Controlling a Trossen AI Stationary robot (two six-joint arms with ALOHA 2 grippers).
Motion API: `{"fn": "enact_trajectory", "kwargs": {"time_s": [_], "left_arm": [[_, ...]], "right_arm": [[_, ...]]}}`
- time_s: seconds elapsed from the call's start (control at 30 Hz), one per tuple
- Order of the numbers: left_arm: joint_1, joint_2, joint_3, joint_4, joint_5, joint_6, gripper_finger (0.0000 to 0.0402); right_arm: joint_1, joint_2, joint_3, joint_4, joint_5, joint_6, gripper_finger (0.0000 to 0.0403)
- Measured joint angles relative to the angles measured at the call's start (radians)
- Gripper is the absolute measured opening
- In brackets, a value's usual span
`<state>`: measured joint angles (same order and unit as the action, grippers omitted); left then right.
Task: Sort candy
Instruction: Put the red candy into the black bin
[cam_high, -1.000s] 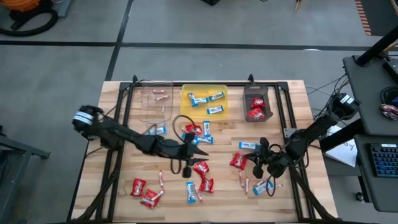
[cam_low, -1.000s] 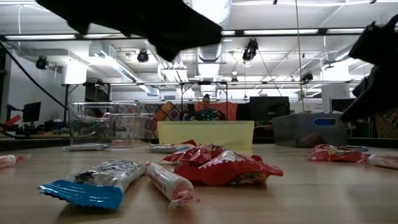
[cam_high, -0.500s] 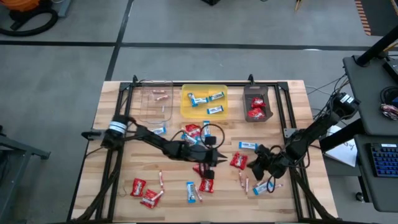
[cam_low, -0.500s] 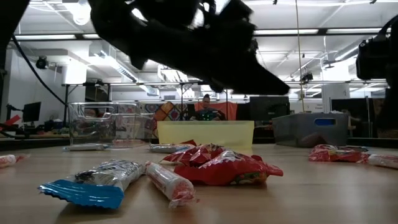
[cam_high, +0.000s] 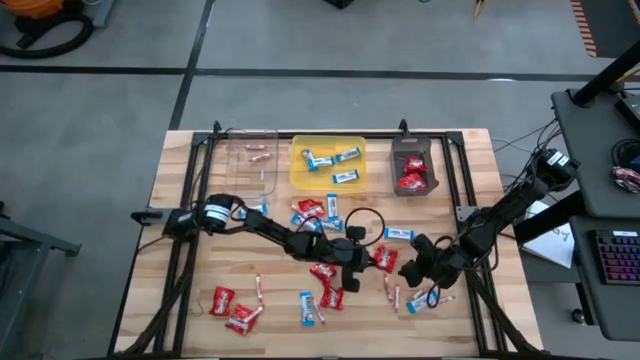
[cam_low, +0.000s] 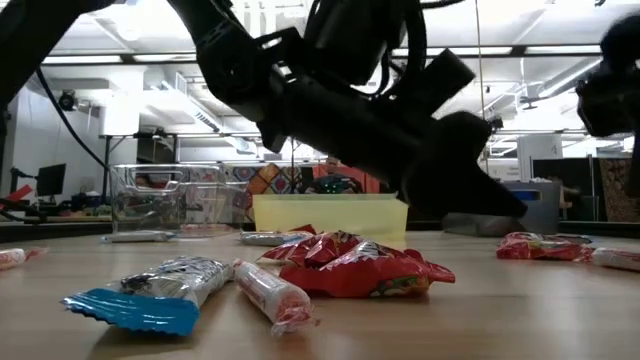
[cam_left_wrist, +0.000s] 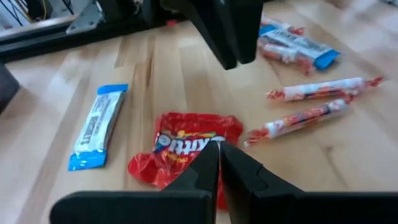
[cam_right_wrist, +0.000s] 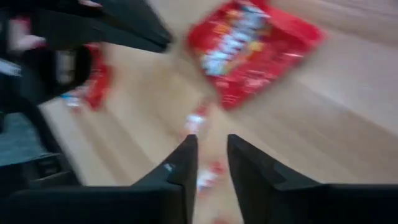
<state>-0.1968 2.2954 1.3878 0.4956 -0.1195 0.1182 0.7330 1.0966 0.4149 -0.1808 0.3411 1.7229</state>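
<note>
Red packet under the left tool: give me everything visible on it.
The red packet is a small glossy foil-like wrapper, red with white lettering and a crinkled outline. It lies flat on the wooden table, right of centre, label up. The left tool sits just over its near edge with its fingers nearly together; contact cannot be told. A blue-and-white bar lies apart on one side and two thin pinkish sticks on the other. The right tool is close by.

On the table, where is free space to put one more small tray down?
Bare wood lies at the table's left edge, left of the clear tray, and at the right rear corner beside the dark tray. The middle and front, around both grippers, are crowded with candy.
</note>
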Motion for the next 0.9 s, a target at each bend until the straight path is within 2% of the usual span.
{"fn": "enact_trajectory", "kwargs": {"time_s": [0.27, 0.47, 0.6, 0.9], "left_arm": [[0.039, 0.006, -0.021, -0.009, 0.0, -0.068, 0.0], [0.049, 0.008, -0.021, -0.01, 0.033, -0.075, 0.0], [0.049, 0.008, -0.021, -0.009, 0.033, -0.076, 0.0], [0.052, 0.019, -0.021, -0.014, 0.033, -0.079, 0.0]], "right_arm": [[-0.02, 0.0, -0.01, -0.082, 0.011, 0.023, 0.0189], [-0.071, 0.0, -0.011, -0.083, 0.033, -0.025, 0.0241], [-0.106, 0.0, -0.018, -0.083, 0.034, -0.059, 0.0255], [-0.141, 0.001, -0.058, -0.019, 0.034, -0.074, 0.0255]]}}
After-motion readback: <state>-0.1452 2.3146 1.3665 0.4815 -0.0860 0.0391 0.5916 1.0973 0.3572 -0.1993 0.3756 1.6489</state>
